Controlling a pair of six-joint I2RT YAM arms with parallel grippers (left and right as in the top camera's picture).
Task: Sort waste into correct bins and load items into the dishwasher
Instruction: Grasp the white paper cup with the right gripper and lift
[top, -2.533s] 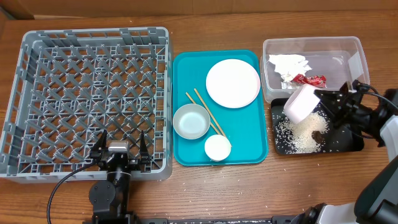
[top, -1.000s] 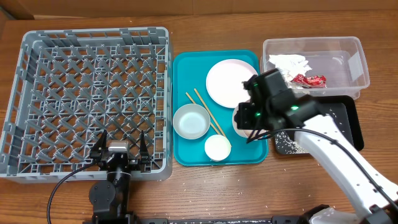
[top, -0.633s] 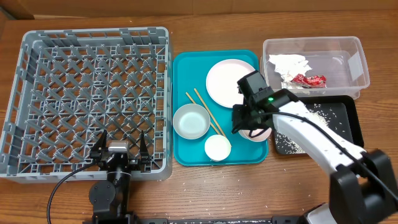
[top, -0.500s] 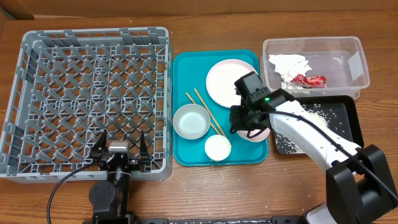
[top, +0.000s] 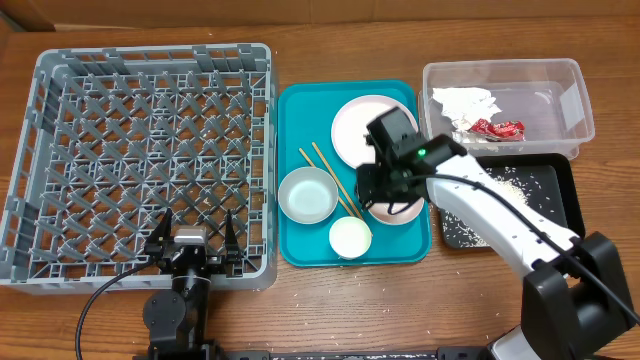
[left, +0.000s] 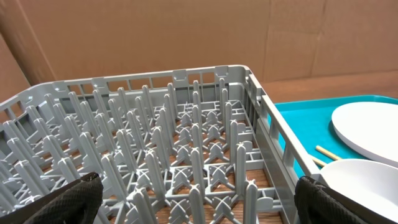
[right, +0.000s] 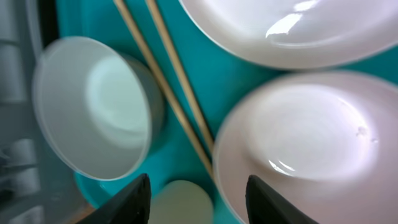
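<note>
The white bowl (right: 305, 137), lately tipped over the black tray (top: 565, 215), now rests emptied on the teal tray (top: 300, 110). Right gripper (right: 198, 186) stands released above it; left gripper (left: 199, 190) is spread and idle.

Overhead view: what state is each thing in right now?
Dish rack, empty.
Clear tub, holds napkin and red wrapper.
Black tray, holds rice.
White bowl, upright, almost empty.
Grey-blue bowl, upright, empty.
Left gripper, open.
Right gripper, open over white bowl.
</note>
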